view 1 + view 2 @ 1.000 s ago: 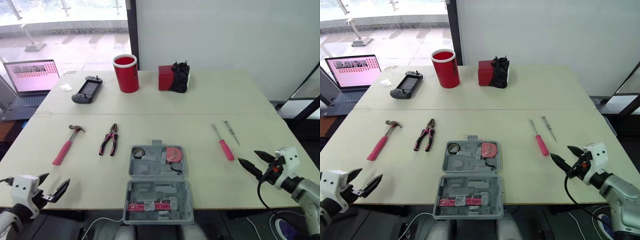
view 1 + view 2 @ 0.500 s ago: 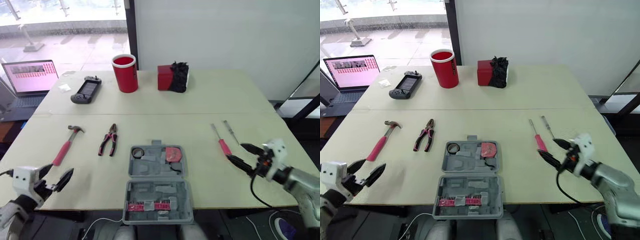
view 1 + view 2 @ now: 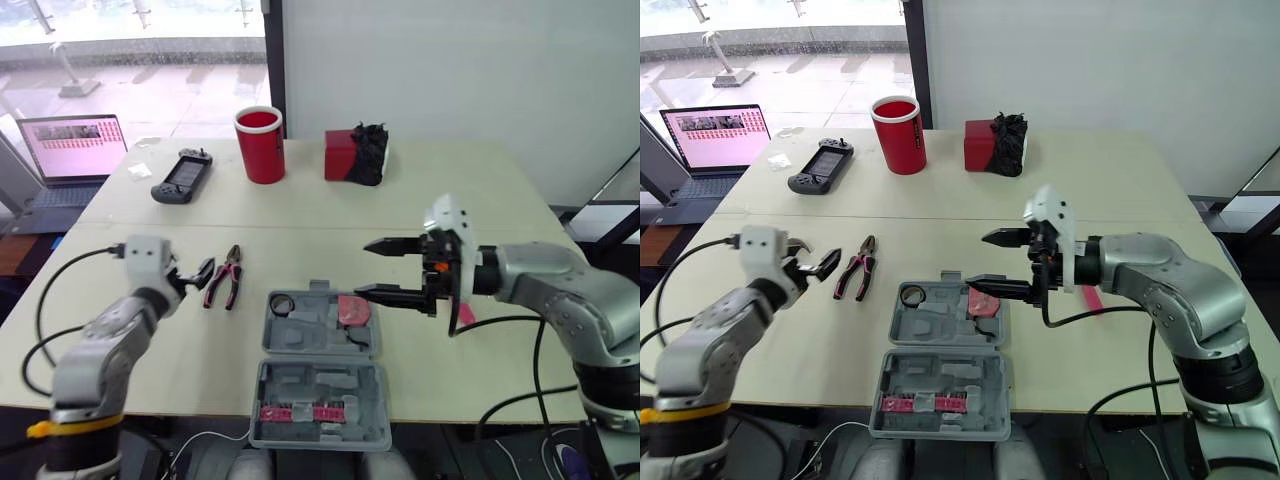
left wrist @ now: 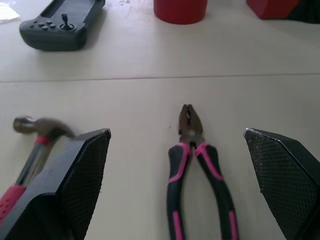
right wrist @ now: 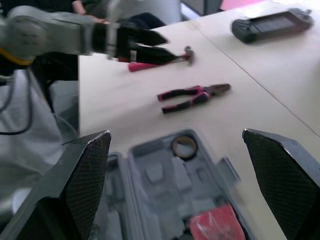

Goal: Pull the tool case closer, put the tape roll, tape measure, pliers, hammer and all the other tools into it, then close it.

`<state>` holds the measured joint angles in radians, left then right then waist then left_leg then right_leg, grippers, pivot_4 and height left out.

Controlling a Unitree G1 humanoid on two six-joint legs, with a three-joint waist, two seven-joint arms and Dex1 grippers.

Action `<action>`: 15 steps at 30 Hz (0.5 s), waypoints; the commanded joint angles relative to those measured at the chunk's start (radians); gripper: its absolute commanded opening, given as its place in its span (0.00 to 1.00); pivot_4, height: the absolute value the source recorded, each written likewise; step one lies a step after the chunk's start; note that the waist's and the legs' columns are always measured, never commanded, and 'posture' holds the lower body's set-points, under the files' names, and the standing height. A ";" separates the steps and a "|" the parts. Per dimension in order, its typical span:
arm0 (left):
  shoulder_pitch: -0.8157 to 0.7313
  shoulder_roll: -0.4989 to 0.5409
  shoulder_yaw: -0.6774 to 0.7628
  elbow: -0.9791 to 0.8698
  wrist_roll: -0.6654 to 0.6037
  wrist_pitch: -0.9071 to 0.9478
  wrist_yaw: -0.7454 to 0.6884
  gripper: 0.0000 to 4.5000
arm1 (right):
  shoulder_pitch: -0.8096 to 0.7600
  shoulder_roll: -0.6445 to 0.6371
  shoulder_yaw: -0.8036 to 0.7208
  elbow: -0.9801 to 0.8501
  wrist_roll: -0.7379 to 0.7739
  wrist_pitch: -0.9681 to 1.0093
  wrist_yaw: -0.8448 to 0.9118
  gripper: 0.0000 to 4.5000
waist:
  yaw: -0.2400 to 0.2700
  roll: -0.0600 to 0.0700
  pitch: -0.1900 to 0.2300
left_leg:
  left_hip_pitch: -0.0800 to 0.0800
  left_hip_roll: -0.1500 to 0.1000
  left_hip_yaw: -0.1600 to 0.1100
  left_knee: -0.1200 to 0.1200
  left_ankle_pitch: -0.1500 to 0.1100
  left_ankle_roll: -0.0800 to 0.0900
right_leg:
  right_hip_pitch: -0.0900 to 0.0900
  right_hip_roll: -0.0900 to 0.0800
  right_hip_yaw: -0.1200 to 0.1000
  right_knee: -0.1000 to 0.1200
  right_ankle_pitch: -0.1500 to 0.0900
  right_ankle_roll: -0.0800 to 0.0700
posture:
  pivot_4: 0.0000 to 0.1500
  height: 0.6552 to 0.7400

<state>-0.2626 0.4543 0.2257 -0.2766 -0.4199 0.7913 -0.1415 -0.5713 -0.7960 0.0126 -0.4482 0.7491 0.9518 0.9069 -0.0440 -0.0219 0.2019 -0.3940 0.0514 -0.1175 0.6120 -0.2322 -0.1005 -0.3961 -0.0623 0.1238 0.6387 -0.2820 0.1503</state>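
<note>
table [image 3: 480, 190] | left gripper [image 4: 176, 131] now near pliers [image 3: 225, 283] | right gripper [image 3: 362, 268] over tool case [image 3: 312, 382]

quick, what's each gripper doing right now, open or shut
Left gripper: open, empty, facing the pliers.
Right gripper: open, empty, above the tool case.

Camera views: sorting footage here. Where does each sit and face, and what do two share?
Eye views: on the head, looking forward and down at the tool case; both arms show.
Left wrist view: behind the left gripper, open, facing the pliers.
Right wrist view: behind the right gripper, open, facing the tool case.
Shared: both wrist views catch pliers and hammer.
</note>
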 commanded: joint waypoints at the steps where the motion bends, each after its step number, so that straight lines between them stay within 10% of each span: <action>1: -0.060 -0.007 -0.033 0.025 0.022 0.074 0.021 1.00 | -0.019 -0.042 0.041 -0.032 -0.014 0.048 -0.006 0.99 | 0.000 0.000 0.000 | 0.000 0.000 0.000 -0.001 0.000 0.000 | 0.000 0.000 0.000 -0.001 0.000 0.000 | 1.00 1.00; 15: -0.241 -0.112 -0.083 0.449 0.135 -0.067 -0.001 1.00 | 0.014 -0.086 0.113 0.051 -0.185 -0.077 0.016 0.99 | 0.003 0.000 0.000 | -0.013 0.000 -0.001 0.001 0.000 0.000 | -0.010 0.000 -0.002 -0.003 0.002 0.003 | 1.00 1.00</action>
<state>-0.4773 0.3439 0.1548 0.1741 -0.2987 0.7655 -0.1284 -0.5500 -0.8727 0.1474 -0.3836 0.5723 0.9030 0.9082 -0.0410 -0.0217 0.2020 -0.4072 0.0513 -0.1184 0.6131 -0.2319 -0.1007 -0.4070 -0.0625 0.1218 0.6361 -0.2800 0.1538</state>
